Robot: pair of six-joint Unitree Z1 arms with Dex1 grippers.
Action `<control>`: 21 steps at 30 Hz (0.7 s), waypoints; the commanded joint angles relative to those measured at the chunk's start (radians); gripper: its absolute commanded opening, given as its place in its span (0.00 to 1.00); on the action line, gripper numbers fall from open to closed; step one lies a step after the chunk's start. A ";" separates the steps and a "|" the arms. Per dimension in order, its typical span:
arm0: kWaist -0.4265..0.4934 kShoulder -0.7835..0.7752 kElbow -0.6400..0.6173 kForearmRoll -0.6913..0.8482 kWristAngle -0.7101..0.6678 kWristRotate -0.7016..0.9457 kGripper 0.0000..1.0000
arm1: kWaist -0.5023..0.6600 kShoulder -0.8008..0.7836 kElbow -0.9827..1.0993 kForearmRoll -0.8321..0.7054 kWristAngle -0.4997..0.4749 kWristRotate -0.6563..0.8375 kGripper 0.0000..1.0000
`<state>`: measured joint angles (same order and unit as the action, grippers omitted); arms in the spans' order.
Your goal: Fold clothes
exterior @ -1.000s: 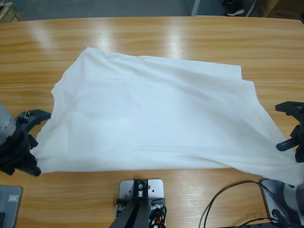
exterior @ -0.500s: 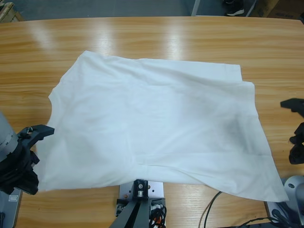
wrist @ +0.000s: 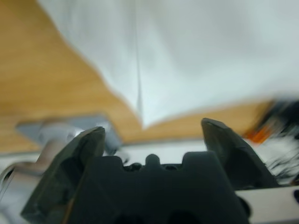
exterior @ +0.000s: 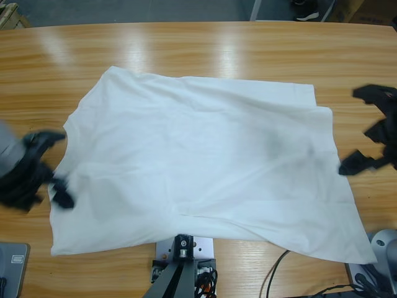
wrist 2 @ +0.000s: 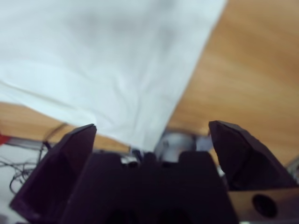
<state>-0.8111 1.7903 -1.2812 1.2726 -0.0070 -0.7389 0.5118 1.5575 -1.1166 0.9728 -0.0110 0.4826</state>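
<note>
The left hand [exterior: 54, 166] sits at the left edge of the high view, over the tabletop [exterior: 205, 49] and at the left border of the white shirt [exterior: 205, 161]; its two black jaws stand wide apart with nothing between them. One jaw tip lies over bare wood just beside the cloth, the other over the shirt's left margin; whether either touches the fabric cannot be told. In the left wrist view the left hand [wrist: 152, 133] shows the same wide gap, with a pointed corner of the white shirt [wrist: 187, 56] ahead of the jaws and apart from them, wood to either side. The shirt lies spread flat across the middle of the tabletop, plain white, with shallow creases running across it and its near hem close to the tabletop's front edge; a faint grey shadow marks its right half. The right hand [exterior: 365, 129] is at the right edge of the high view, just beside the shirt's right border, jaws spread wide and holding nothing, its lower jaw tip near the cloth edge. In the right wrist view the right hand [wrist 2: 152, 130] is likewise wide and empty, a corner of the white shirt [wrist 2: 103, 56] lying ahead of it on the wood.
</note>
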 commanded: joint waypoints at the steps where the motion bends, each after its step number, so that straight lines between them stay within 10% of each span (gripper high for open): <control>1: 0.150 0.327 -0.155 -0.125 0.034 -0.117 0.95 | -0.008 0.315 -0.084 -0.124 -0.003 -0.024 1.00; 14: 0.265 0.605 -0.491 0.020 0.024 -0.093 0.77 | -0.199 0.589 -0.267 -0.113 0.078 -0.125 0.99; 21: 0.283 0.717 -0.647 0.110 0.022 -0.037 0.97 | -0.236 0.713 -0.414 -0.043 0.059 -0.153 0.99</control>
<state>-0.5512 2.3299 -1.8131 1.3086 0.0138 -0.8242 0.3126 2.1241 -1.4310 0.8737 0.0515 0.3540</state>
